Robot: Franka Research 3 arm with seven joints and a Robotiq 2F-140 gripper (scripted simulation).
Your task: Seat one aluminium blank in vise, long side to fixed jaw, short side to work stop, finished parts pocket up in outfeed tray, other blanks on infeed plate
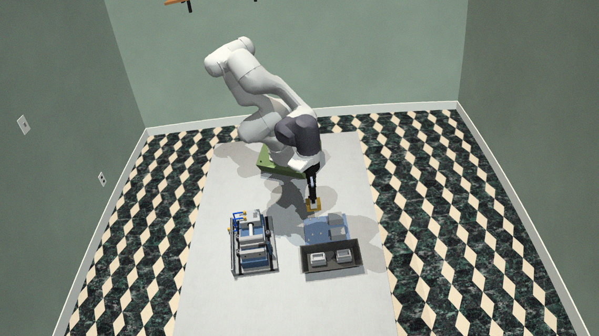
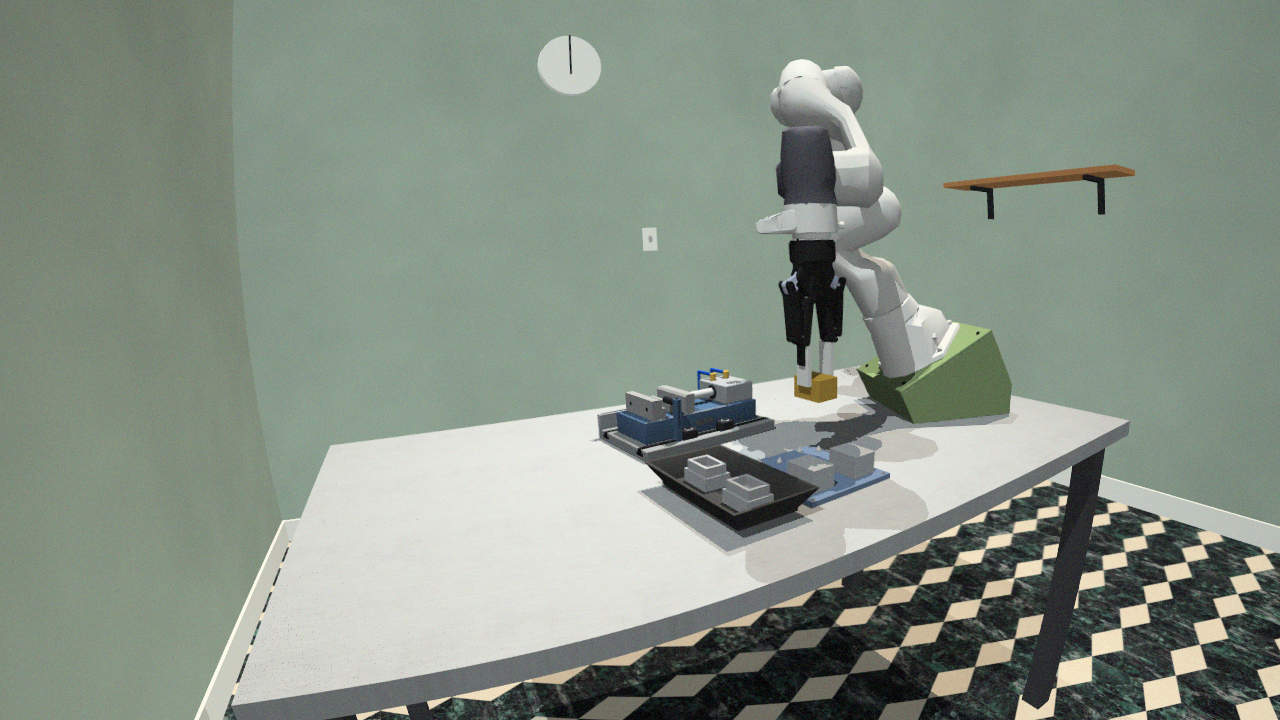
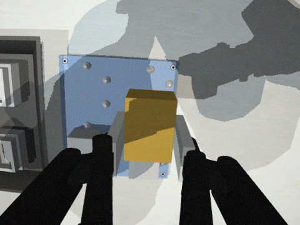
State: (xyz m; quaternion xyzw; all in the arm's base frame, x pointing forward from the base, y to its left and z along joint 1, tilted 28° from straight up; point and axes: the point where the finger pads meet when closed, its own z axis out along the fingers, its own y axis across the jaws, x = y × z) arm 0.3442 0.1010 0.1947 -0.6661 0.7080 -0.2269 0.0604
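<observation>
My gripper [image 1: 313, 205] is shut on a brass blank [image 3: 150, 126] and holds it in the air above the near-arm edge of the blue infeed plate [image 1: 325, 230]. The brass blank also shows in the exterior view [image 2: 815, 385]. Two grey aluminium blanks [image 1: 337, 225] lie on the plate's right side. The dark outfeed tray [image 1: 330, 255] holds two finished parts [image 1: 318, 258] [image 1: 343, 255], pocket up. The vise [image 1: 251, 243] stands left of the plate; I see no blank in its opening.
The arm's green base [image 1: 276, 165] stands behind the plate. Small pins [image 3: 107, 80] stick up from the plate's free left part. The table's right edge [image 1: 376, 218] runs close to the plate and tray.
</observation>
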